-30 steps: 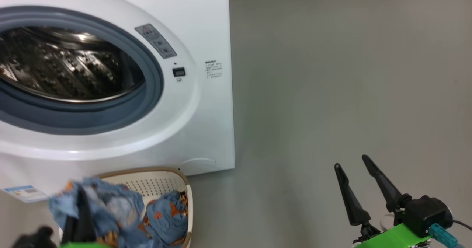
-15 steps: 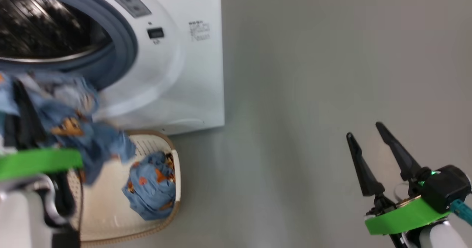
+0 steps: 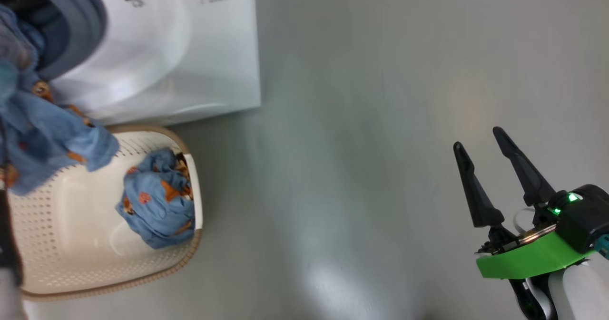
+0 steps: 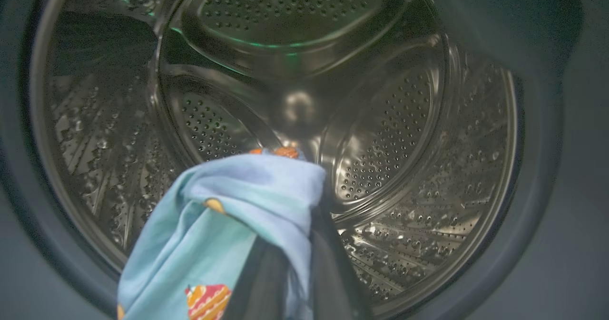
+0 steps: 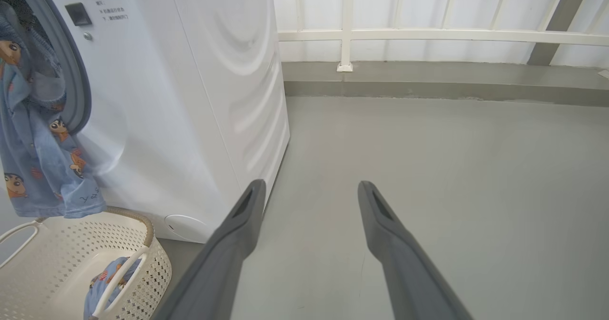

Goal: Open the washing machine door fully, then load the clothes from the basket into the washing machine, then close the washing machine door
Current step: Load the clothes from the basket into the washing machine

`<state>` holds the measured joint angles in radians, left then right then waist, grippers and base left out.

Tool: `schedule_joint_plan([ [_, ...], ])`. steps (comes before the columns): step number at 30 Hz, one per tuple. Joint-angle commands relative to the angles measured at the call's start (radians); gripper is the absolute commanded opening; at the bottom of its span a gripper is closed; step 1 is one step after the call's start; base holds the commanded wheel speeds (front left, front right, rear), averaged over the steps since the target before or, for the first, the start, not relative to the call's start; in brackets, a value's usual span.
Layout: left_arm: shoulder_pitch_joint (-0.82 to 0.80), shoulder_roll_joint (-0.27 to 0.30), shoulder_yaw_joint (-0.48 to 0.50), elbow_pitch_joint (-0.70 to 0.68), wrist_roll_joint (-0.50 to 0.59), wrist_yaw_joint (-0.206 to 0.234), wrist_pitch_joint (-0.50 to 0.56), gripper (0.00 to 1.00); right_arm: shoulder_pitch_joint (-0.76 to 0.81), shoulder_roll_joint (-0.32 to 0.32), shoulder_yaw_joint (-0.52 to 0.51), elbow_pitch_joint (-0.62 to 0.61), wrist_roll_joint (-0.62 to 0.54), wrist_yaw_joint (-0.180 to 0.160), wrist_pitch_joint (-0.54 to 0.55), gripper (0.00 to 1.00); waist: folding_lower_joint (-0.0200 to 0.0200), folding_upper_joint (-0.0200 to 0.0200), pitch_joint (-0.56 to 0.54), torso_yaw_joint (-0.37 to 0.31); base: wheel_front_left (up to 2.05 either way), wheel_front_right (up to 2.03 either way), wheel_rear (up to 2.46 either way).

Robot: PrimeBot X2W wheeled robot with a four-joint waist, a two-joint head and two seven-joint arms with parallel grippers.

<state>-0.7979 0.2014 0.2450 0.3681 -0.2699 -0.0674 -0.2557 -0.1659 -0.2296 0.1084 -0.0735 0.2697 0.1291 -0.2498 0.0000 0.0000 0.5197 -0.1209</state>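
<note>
The washing machine drum (image 4: 380,134) is shiny perforated steel. The basket (image 3: 71,244) is matt plastic, the clothes (image 3: 157,206) soft cloth.

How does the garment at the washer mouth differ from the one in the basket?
The garment at the washer mouth hangs stretched out, pinched by the shut left end effector; the garment in the basket lies balled up, untouched. The first is lifted, its tail over the basket; the second rests on the basket floor at one end. Both are light blue with orange and brown prints.
</note>
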Motion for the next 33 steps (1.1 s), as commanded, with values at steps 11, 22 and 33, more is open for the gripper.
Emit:
schedule_joint_plan([
  [11,-0.363,0.182,-0.051,0.211,0.061,-0.021,0.045,0.0,-0.039,-0.017,0.018,-0.046,0.036,0.002,-0.012,1.0,0.0,0.0,0.19,-0.067,0.0,0.0,0.0],
  [22,-0.648,0.274,-0.113,0.394,0.111,-0.018,0.057,0.0,-0.075,-0.014,0.025,-0.06,0.048,0.002,-0.012,1.0,0.0,0.0,0.277,-0.091,0.0,0.0,0.0],
  [33,-0.776,0.309,-0.144,0.498,0.136,-0.001,0.008,0.0,-0.092,-0.007,0.033,-0.055,0.053,0.002,-0.012,1.0,0.0,0.0,0.297,-0.107,0.0,0.0,0.0],
])
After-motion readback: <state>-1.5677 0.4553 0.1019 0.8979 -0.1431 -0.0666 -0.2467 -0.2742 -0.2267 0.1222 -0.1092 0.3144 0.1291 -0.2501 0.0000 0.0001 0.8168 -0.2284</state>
